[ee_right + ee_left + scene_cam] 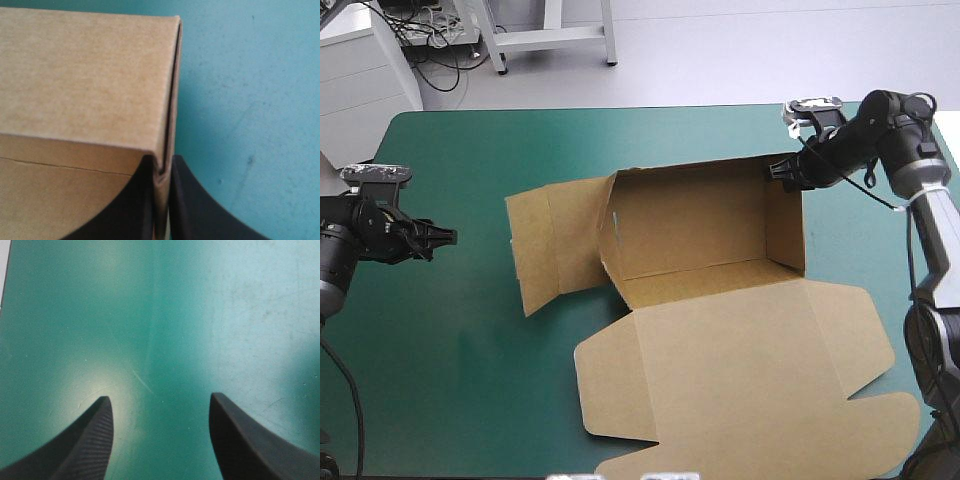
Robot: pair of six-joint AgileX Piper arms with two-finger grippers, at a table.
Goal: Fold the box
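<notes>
- Box (710,225): brown, walls raised, far side tipped up off the table (450,350).
- Lid (740,370): flat on the cover (470,150), at the box's near side.
- Flap (545,245): flat, left of the box.
- Cover: teal-green.

— Where does the box (695,235) lie on the table (450,380)?
— Right of the middle. Its tray stands toward the far edge. The lid (740,370) lies flat before it, toward the near edge, and one flap (555,245) lies flat to its left.
— And the grippers?
— The right gripper (782,172) is at the tray's far right corner, one finger inside the wall, one outside. The left gripper (445,237) is near the table's left edge, well apart from the box, over bare table.
</notes>
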